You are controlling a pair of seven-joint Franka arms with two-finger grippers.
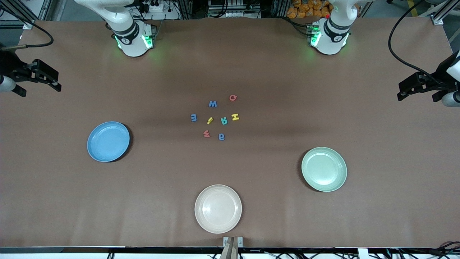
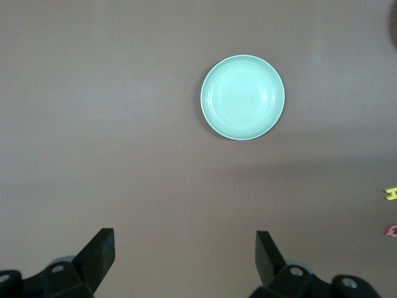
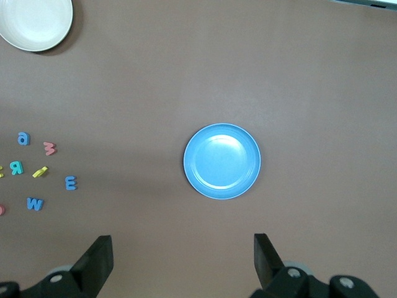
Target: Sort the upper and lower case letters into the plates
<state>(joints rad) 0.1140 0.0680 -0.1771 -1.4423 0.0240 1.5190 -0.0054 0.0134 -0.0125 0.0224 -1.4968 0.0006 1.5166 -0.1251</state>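
Several small foam letters lie in a loose cluster mid-table, among them a blue W [image 1: 212, 104], a blue E [image 1: 193, 117], a teal R [image 1: 224, 121] and a yellow H [image 1: 235, 117]. The sky blue plate [image 1: 108, 141] sits empty toward the right arm's end, the mint green plate [image 1: 324, 169] empty toward the left arm's end. My right gripper [image 1: 54, 80] hangs open high over its end of the table, looking down on the blue plate [image 3: 222, 161]. My left gripper [image 1: 401, 90] is open over the other end, with the green plate [image 2: 242, 97] below it. Neither holds anything.
A cream plate [image 1: 218, 208] sits empty near the table's front edge, nearer the front camera than the letters. Both arm bases stand along the back edge. Brown tabletop stretches between the plates and the letters.
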